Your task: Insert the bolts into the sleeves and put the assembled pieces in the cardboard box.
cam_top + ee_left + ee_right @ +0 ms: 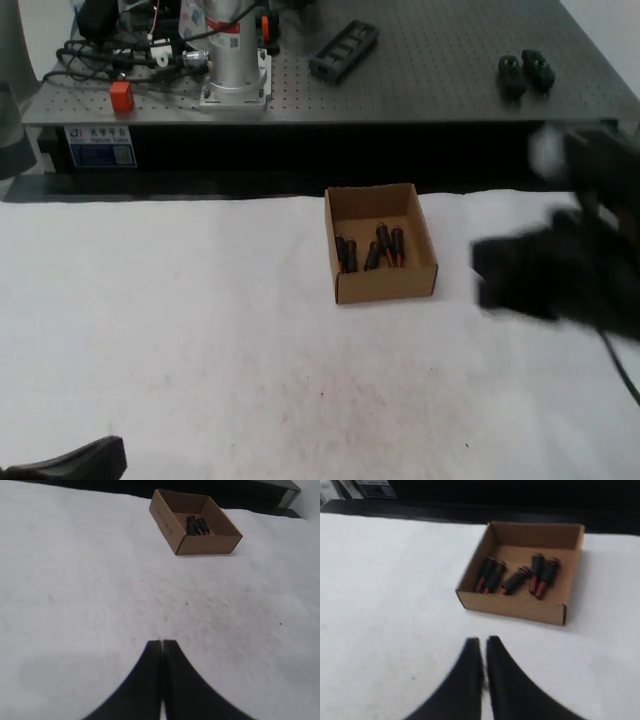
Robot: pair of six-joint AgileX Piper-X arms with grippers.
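Note:
The cardboard box (385,282) stands open on the white cloth, near the middle of the bench. Several assembled pieces (370,250), black sleeves with red bolt ends, lie side by side on its floor. My left gripper (162,643) is shut and empty, low over bare cloth well short of the box (207,545) and the pieces (196,525). My right gripper (483,640) is shut with nothing in it, a short way in front of the box (510,605) and its pieces (515,577). The right arm (540,275) is a dark blur to the right of the box.
Behind the cloth runs a raised metal breadboard (430,90). It carries a black tray (343,48), a silver post (235,60), an orange block (121,95), cables and two small black parts (525,72). The left arm (70,462) lies at the near left corner.

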